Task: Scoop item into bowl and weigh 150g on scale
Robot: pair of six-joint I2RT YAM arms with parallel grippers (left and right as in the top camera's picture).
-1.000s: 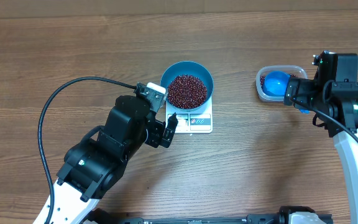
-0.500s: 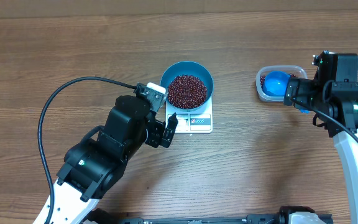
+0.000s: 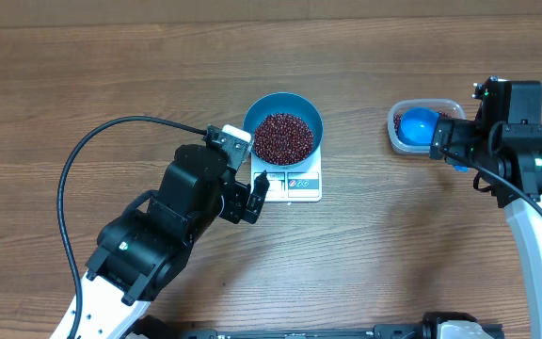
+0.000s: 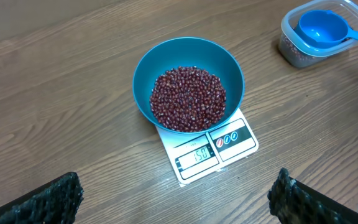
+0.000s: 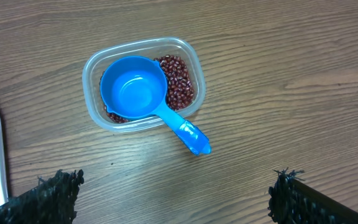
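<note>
Small matte red-brown beans (image 4: 188,99) heaped in a round smooth teal bowl (image 4: 166,53), which sits on the flat white square scale (image 4: 229,140); display reads 150. Right of the scale, well apart: clear rounded plastic tub (image 5: 191,56) holding beans and a glossy blue scoop (image 5: 132,87). Wood-grain bench (image 3: 393,264). Left jaws and right jaws both wide, empty.

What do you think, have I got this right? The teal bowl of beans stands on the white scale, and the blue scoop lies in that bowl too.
Not quite: the blue scoop lies in the clear plastic tub, as the right wrist view shows. The teal bowl of beans does stand on the white scale.
</note>
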